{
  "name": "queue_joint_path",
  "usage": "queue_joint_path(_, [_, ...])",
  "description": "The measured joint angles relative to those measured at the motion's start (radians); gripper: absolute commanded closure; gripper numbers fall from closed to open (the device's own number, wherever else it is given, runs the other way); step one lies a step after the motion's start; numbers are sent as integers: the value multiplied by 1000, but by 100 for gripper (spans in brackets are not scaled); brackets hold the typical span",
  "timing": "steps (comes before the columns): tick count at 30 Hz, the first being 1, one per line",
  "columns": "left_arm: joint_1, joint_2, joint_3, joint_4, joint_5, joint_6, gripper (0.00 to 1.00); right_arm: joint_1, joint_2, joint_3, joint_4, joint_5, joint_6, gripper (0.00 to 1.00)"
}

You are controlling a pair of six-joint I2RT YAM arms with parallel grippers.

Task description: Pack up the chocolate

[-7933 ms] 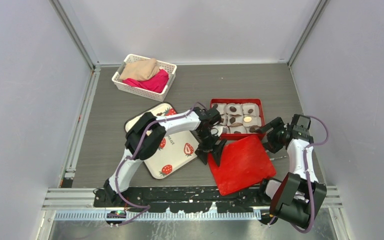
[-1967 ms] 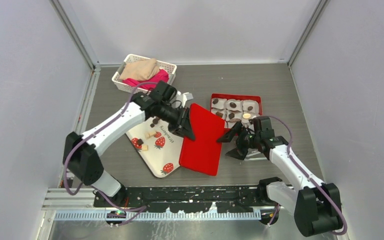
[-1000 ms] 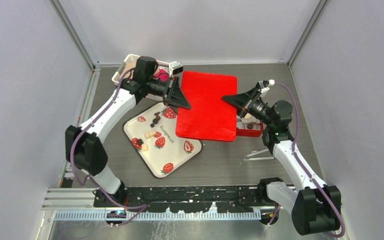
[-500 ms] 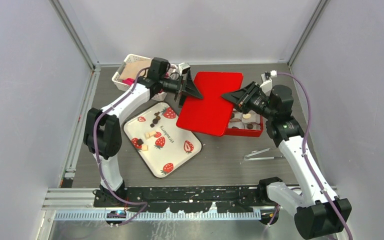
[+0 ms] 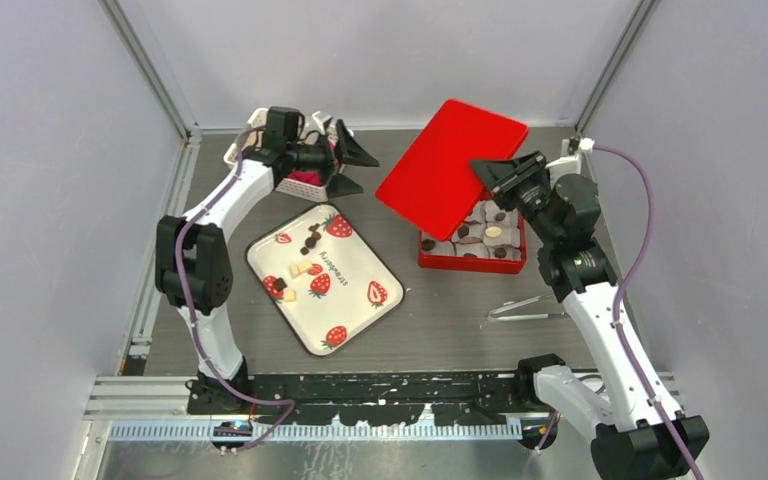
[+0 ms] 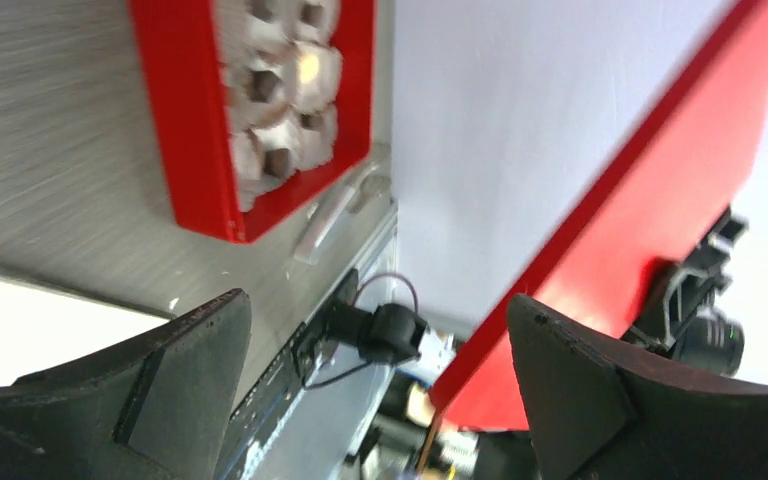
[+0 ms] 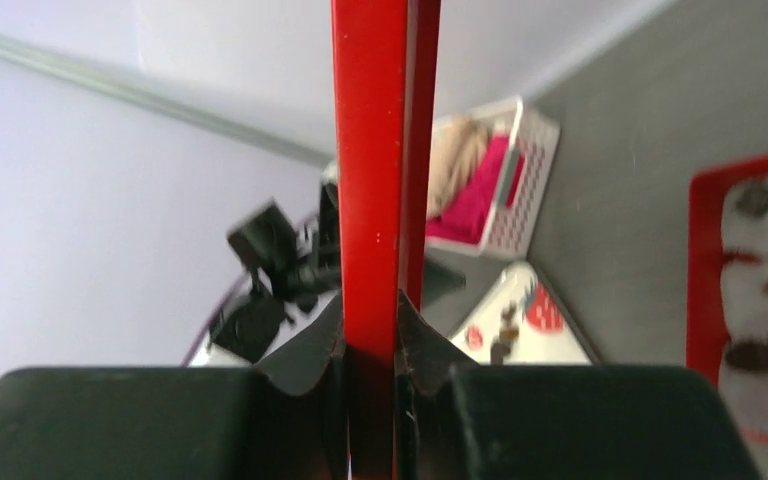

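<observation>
Our right end effector (image 5: pixel 488 172) pinches the lid (image 5: pixel 445 165), our left end effector (image 5: pixel 352 172) gapes empty; next, we judge, lower it squarely onto the box (image 5: pixel 465 266).

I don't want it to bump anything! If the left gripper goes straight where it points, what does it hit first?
Probably the red lid, which the right gripper holds tilted in the air. The left gripper, jaws open, points across toward it, but depth is unclear, so it might pass beside it.
</observation>
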Motion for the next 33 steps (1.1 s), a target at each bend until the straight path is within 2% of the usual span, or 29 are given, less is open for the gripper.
queue_joint_path(5, [51, -132, -182, 99, -159, -183, 0, 4, 46, -16, 197, 175, 1, 99])
queue_joint_path(9, [-15, -181, -230, 235, -215, -325, 0, 25, 188, -14, 328, 273, 19, 99])
queue_joint_path(14, [-113, -178, -267, 424, -229, -464, 0, 74, 309, -14, 364, 338, 34, 99])
queue_joint_path(20, [-111, -97, -246, 543, -217, -543, 1, 103, 333, -11, 402, 352, 46, 99])
queue_joint_path(23, [-109, -57, -246, 568, -211, -568, 11, 104, 333, -5, 421, 353, 49, 99])
queue_joint_path(33, [-108, 27, -183, 624, -212, -619, 66, 104, 320, -16, 394, 352, 82, 99])
